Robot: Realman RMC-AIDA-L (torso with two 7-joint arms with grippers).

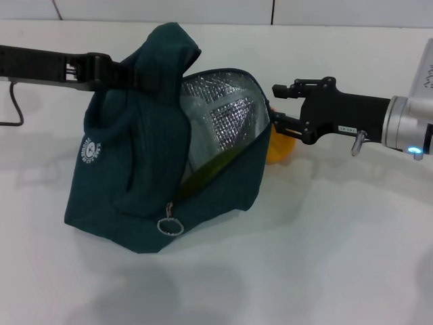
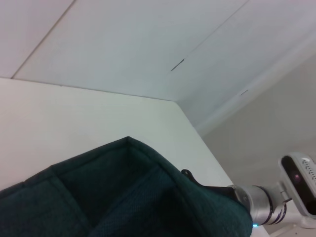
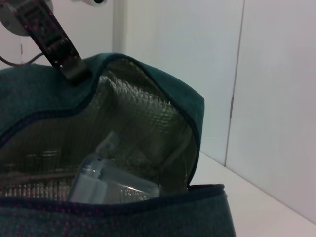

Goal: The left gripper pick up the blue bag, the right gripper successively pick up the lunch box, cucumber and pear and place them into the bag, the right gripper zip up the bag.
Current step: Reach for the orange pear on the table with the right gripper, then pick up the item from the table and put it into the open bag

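While my left gripper (image 1: 101, 71) pinches the teal fabric foil-lined bag (image 1: 135, 176) up, my right gripper (image 1: 274, 122), half open beside the orange-yellow pear (image 1: 281, 150) at its three o'clock rim, could snag there.

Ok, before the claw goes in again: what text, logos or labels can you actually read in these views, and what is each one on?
Nothing reads clearly.
Round white logo on the blue bag: ring of lettering, too small to read.
Small white label on the right claw, beside the bag's open mouth: characters too small to read.
Grey marks on the right arm's white housing: cut off at the picture's edge, unreadable.
Both wrist views: no text visible.
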